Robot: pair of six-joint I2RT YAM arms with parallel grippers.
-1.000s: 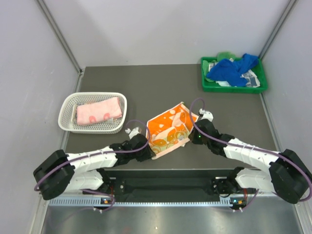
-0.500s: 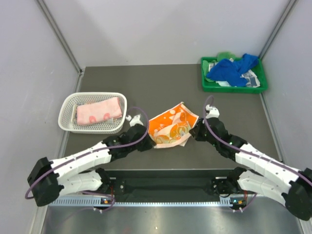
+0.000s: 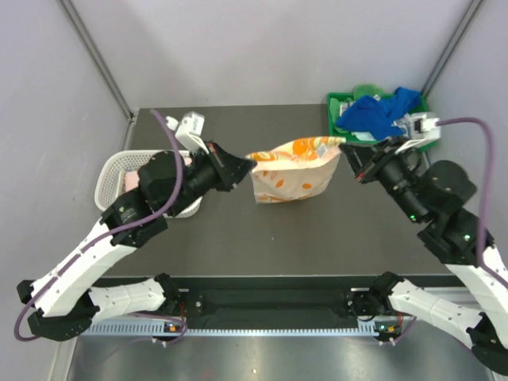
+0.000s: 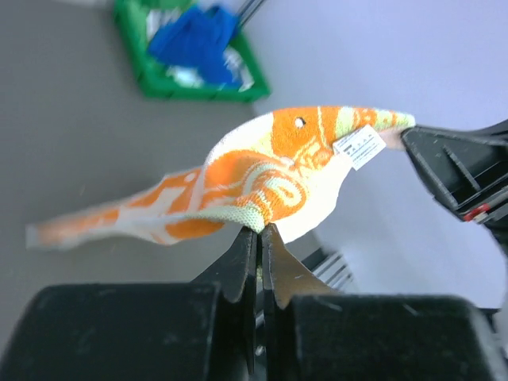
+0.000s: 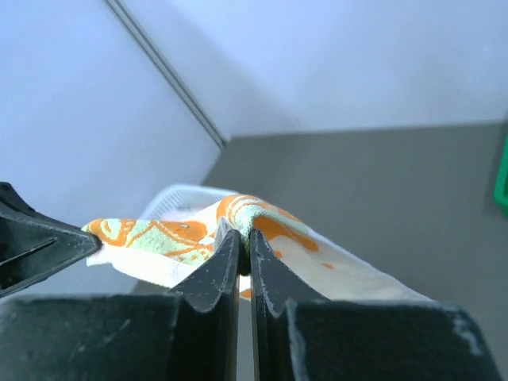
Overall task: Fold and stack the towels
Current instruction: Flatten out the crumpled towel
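Two claws (image 3: 252, 162) (image 3: 343, 149) at towel (image 3: 290, 173) top corners

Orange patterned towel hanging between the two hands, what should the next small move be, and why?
Probably keep raising both hands and draw them apart so the orange-patterned cloth towel hangs free and taut above the dark grey table. The left hand and right hand each pinch an upper corner, and the towel hangs spread between them above the table.

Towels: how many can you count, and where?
3 clear: orange-patterned towel between left gripper and right gripper, pink towel in white basket, blue towel in green tray; others possibly beneath it.
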